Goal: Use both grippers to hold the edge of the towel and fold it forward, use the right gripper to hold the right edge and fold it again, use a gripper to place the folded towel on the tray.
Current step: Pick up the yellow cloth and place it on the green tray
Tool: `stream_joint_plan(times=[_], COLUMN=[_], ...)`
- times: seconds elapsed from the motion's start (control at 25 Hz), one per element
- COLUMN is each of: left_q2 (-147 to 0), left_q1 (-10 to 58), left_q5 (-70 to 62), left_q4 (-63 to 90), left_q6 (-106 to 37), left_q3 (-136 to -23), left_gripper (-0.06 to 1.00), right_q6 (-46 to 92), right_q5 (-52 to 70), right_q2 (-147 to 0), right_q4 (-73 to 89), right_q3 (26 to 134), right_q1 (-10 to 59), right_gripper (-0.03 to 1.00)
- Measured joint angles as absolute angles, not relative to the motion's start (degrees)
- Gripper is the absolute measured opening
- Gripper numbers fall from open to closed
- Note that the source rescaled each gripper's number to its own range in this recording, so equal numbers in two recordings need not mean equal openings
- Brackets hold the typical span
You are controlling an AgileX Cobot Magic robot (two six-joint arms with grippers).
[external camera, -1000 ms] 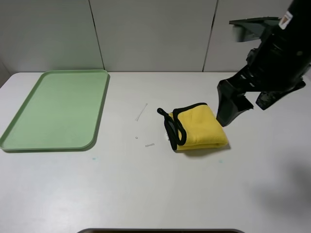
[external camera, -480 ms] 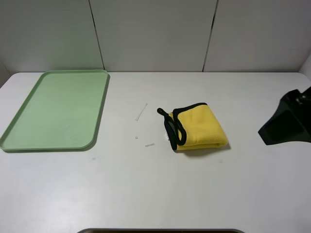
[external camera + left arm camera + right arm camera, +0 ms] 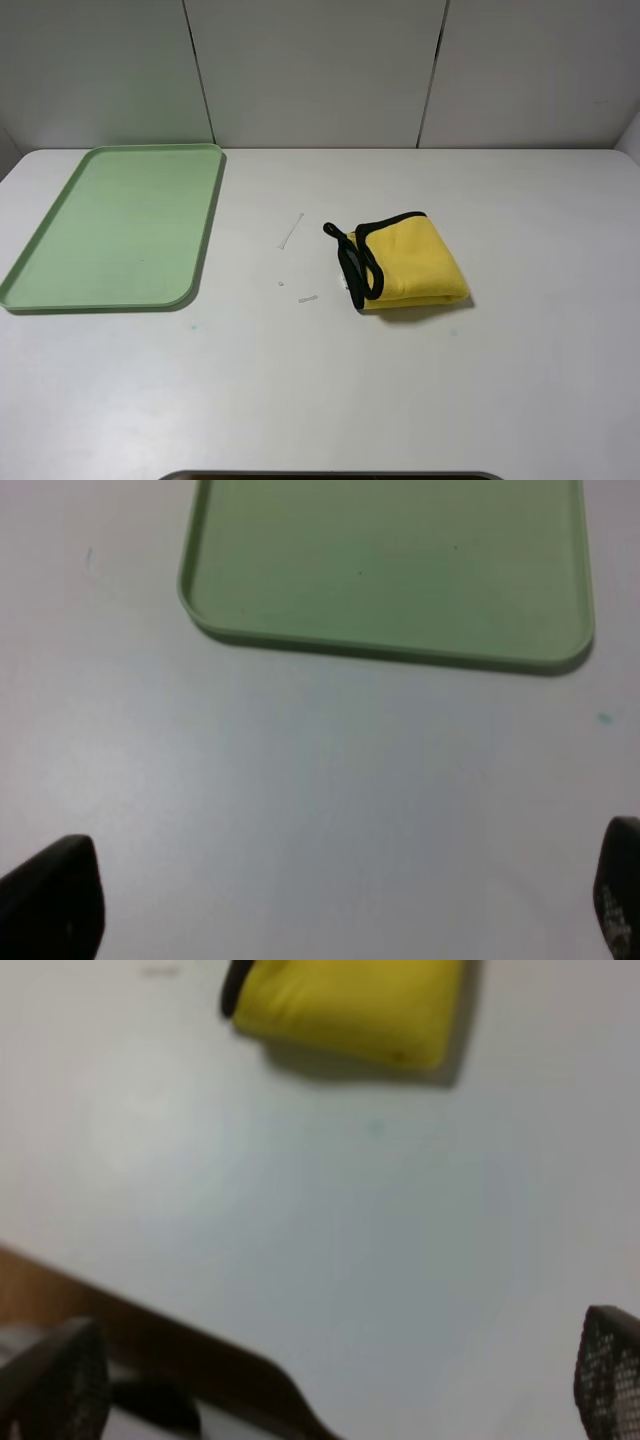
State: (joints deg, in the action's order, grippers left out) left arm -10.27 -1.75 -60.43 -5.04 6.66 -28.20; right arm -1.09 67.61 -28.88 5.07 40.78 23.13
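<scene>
The towel (image 3: 410, 260) lies folded into a thick yellow pad on the white tabletop (image 3: 320, 400), a little right of centre in the high view. Its black edge (image 3: 362, 262) is bunched along the pad's left side, and the small corner loop (image 3: 331, 230) sticks out at the upper left of the pad. It rests flat, with nothing touching it.

The tray (image 3: 110, 225) sits well apart from it, at the left of the frame, its long side running toward the back wall (image 3: 320, 70). Between the two, nearer the towel, a few tiny white scraps (image 3: 291, 231) are scattered on the tabletop.

Each end effector shows only through its own wrist camera. The left end effector (image 3: 335, 900) hangs above bare tabletop near one short rim of the tray (image 3: 390, 655); its dark fingers (image 3: 55, 895) are spread wide with nothing between them. The right end effector (image 3: 330, 1380) is just as wide open and empty, over bare tabletop close to its front edge, with the towel (image 3: 350, 1005) some way ahead of its fingers (image 3: 610, 1370).
</scene>
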Motion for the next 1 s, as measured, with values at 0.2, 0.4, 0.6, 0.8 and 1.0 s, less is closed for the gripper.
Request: stream_joint_plan(times=[0.2,0.4,0.6,0.8,1.0], left_q2=[-10.27,-10.27,-10.27,-10.27,-10.27], left_q1=[-1.75,-1.75,-1.75,-1.75,-1.75], left_q5=[-60.43,-60.43,-60.43,-60.43,-60.43], left_q4=[-5.04,-5.04,-5.04,-5.04,-5.04], left_q6=[6.66,6.66,6.66,6.66,6.66], left_q3=[-28.2,-28.2,-28.2,-28.2,-28.2], left_gripper=[0.98,0.98,0.98,0.98,0.98], right_q6=[-0.44,2.64,3.36,3.43,3.56], right_q5=[64.4,63.29,60.79,59.31,59.15], right_q2=[-17.96,-8.59,-2.0,0.22,0.33], right_q4=[4.76,4.69,4.63,4.5,4.49], right_q3=[36.18,31.5,29.61,28.29,28.22], right_q1=[13.61,7.36,3.62,0.3,-0.63], right_gripper=[1.0,1.0,1.0,1.0,1.0])
